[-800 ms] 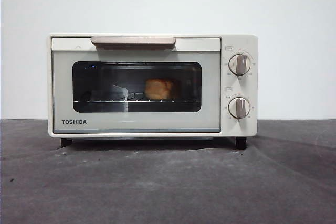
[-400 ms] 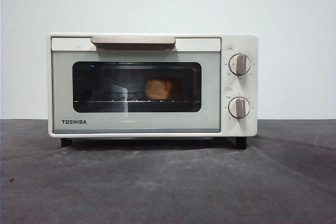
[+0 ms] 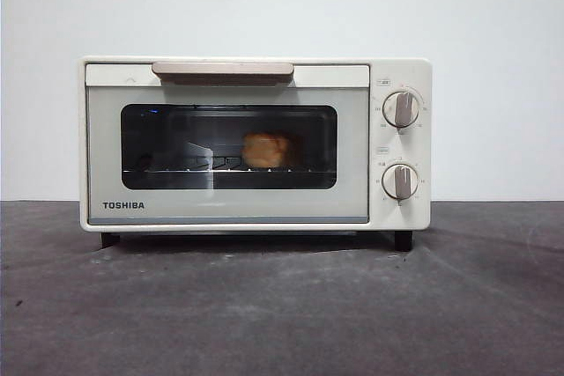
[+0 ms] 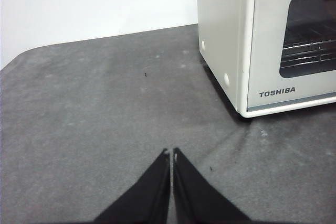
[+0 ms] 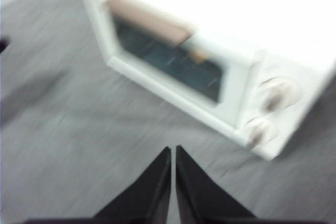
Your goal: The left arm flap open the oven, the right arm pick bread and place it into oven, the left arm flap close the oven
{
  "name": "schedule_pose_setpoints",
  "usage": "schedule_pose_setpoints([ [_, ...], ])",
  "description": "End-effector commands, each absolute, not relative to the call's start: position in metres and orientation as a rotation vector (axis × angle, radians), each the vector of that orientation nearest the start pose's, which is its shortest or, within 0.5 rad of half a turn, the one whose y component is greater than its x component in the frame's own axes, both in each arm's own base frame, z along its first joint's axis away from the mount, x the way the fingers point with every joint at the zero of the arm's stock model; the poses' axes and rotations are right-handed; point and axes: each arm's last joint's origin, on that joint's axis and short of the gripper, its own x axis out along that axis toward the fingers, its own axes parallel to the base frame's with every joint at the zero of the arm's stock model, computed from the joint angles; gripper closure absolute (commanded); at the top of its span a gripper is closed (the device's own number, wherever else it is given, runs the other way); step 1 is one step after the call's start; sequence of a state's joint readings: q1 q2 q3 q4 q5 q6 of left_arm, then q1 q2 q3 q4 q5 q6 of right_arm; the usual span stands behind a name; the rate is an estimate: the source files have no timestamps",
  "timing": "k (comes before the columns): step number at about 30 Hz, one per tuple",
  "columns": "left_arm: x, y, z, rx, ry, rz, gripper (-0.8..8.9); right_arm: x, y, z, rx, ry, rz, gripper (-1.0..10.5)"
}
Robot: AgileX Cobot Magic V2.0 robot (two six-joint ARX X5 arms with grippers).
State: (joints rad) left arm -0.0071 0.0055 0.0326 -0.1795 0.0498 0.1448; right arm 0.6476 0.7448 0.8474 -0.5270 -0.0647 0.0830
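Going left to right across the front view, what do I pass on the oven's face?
TOSHIBA logo → bread behind the door window → two knobs, stacked one above the other.

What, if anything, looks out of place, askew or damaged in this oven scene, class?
Nothing stands out. The oven stands level on the table, its door shut flush, with the bread resting on the rack behind the glass. Both knobs point upright. The left gripper and the right gripper are shut, clear of the oven.
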Motion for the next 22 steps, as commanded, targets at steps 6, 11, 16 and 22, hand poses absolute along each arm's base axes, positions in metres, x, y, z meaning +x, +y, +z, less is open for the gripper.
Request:
schedule_pose_setpoints([
  [6,0.096,-0.002,0.149,0.151,0.173,-0.066,7.94,0.121,0.047,0.298,0.046,0.215,0.472,9.4],
  [11,0.096,-0.002,0.149,0.151,0.174,-0.066,7.94,0.111,0.020,0.266,0.066,0.100,0.276,9.4],
  [16,0.096,-0.002,0.149,0.151,0.174,-0.066,7.94,0.102,0.005,0.239,0.067,0.021,0.137,9.4],
  [22,0.096,-0.002,0.149,0.151,0.173,-0.066,7.94,0.095,0.000,0.214,0.065,-0.020,0.078,9.4],
])
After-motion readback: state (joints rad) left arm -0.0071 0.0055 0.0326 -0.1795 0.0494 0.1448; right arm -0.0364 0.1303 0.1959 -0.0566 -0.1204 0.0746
